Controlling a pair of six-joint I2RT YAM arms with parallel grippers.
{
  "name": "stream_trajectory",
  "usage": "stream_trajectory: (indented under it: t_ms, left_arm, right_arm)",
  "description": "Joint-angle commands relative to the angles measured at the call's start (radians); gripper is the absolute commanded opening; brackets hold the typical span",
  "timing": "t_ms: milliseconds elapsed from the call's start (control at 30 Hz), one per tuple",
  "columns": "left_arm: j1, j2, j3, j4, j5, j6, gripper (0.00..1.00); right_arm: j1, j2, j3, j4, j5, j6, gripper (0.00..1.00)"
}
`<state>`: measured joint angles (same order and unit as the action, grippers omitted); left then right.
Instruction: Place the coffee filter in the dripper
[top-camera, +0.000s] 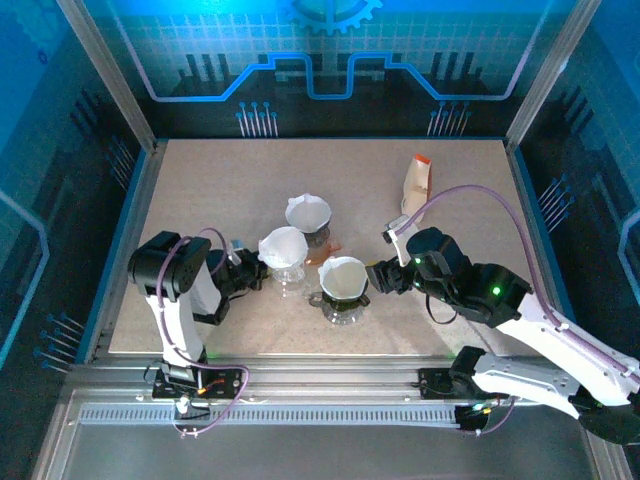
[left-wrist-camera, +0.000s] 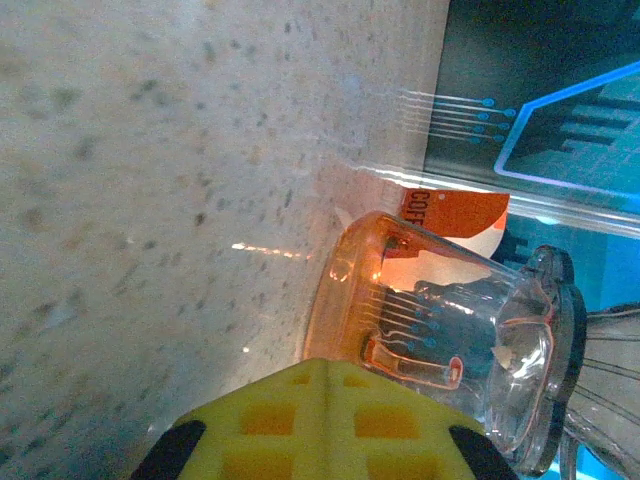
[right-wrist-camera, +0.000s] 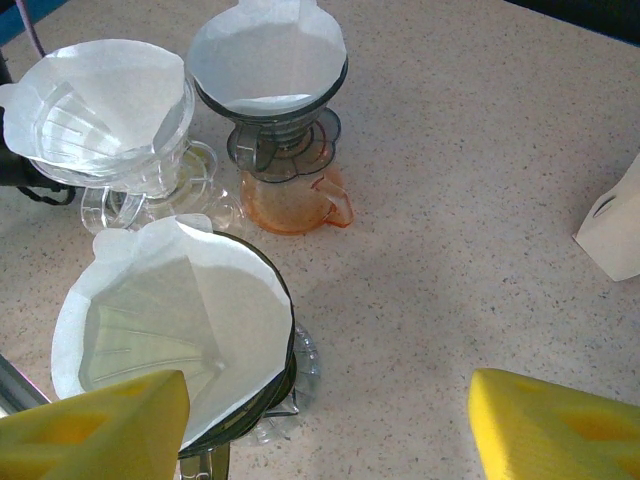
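Bare table (top-camera: 200, 190) lies open toward 12 o'clock, up to its far edge. The white, creased coffee filter (top-camera: 343, 277) sits inside the nearest dripper (top-camera: 340, 308). The wide-open, empty right gripper (top-camera: 377, 277) is at its 3 o'clock, and the left gripper (top-camera: 247, 276) is closed.

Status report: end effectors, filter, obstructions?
Left end effector shut by clear dripper. Right end effector open. Filter seated in near dripper. Nothing blocking.

Filter (right-wrist-camera: 230, 300) white paper, matt, creased; clear dripper (right-wrist-camera: 130, 165) glossy, ribbed; orange jug (right-wrist-camera: 290, 205) translucent, glossy; tabletop (right-wrist-camera: 480, 230) speckled, matt, stone-look.
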<state>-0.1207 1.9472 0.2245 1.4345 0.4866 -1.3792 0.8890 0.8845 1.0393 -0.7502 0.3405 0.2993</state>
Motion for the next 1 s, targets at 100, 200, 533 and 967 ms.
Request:
stream_trajectory:
  t_ms: [100,200,533,967]
  left_arm:
    - [0.022,-0.125,-0.061,-0.236,-0.063,0.031,0.0]
    - [0.023,-0.247,-0.057,-0.362,-0.076,0.053,0.0]
    - [0.045,-0.944,0.117,-1.329,-0.261,0.289,0.0]
    - [0.079,-1.157,0.491,-1.805,-0.632,0.709,0.99]
  right_arm:
    - [-0.006,-0.013,0.008,0.009,0.014,0.016,0.75]
    - [-0.006,-0.015,0.005,0.017,0.012,0.016,0.75]
    - [-0.006,-0.043,0.002,0.023,0.041,0.008,0.75]
    - [-0.008,-0.125,-0.109,0.133,0.22,0.003,1.0]
